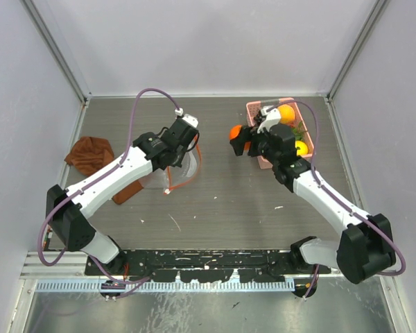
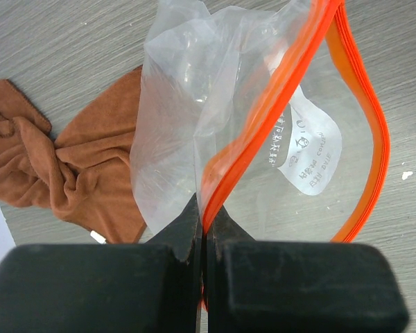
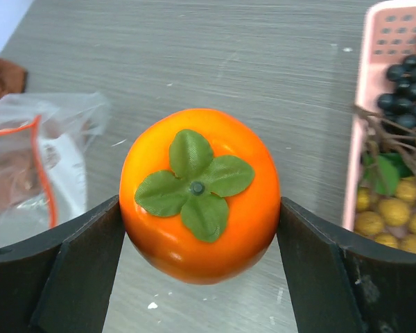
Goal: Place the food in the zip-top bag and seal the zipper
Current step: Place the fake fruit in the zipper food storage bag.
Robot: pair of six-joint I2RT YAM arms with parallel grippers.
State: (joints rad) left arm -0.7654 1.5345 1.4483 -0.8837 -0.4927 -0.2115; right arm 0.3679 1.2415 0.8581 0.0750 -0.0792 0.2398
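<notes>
My left gripper [image 2: 204, 218] is shut on the orange-red zipper [image 2: 263, 118] of the clear zip-top bag [image 2: 187, 111], pinching one lip so that the mouth hangs open; the bag also shows in the top view [image 1: 182, 168] and the right wrist view [image 3: 41, 159]. My right gripper [image 3: 200, 229] is shut on an orange round fruit [image 3: 200, 194] with a green leaf cap and holds it above the table, between the bag and the basket; it also shows in the top view [image 1: 236, 132]. Dark grapes [image 3: 405, 87], tan-brown berries [image 3: 392, 215], another orange fruit [image 1: 286, 113] and a yellow one [image 1: 301, 147] lie in the basket.
A pink basket [image 1: 253, 107] stands at the back right, beside my right arm. A brown cloth [image 1: 90, 154] lies left of the bag, partly under my left arm, and shows in the left wrist view [image 2: 62, 173]. Side walls close in the table.
</notes>
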